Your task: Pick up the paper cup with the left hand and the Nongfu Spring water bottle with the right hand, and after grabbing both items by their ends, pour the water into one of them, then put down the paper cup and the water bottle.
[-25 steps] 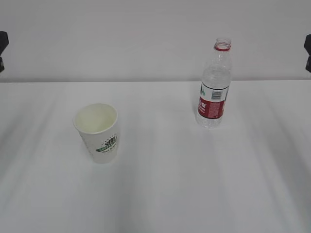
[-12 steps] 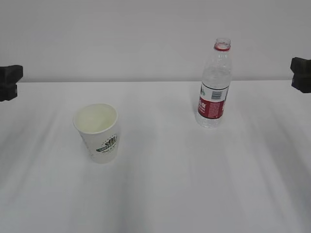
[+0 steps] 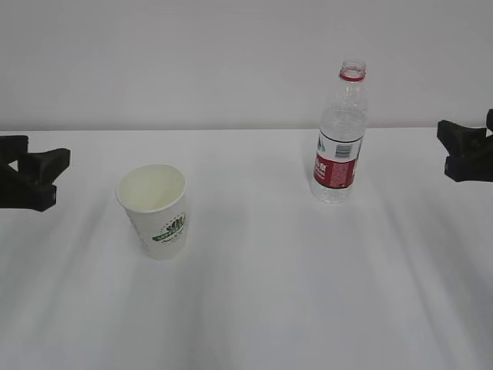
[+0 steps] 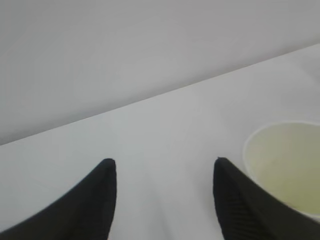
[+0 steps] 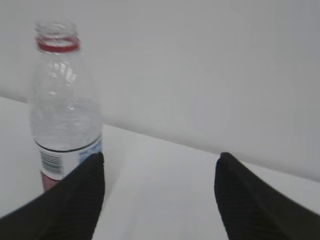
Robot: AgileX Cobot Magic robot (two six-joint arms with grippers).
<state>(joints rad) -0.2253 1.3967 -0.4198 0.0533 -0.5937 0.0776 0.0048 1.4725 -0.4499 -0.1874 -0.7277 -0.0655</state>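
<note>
The paper cup (image 3: 152, 210) stands upright toward the tabletop's (image 3: 254, 308) left side, light and easily crushed, so a gentle hold low on its wall suits it. The Nongfu Spring water bottle (image 3: 340, 139), uncapped, stands nearer the back edge on the right; it is slick, thin-walled, probably partly full. The left hand (image 3: 35, 179) and right hand (image 3: 462, 150) hang spread apart, empty, with nothing blocking either.

Lab-like setup, bare white table (image 3: 254, 308), blank wall (image 3: 192, 54)
</note>
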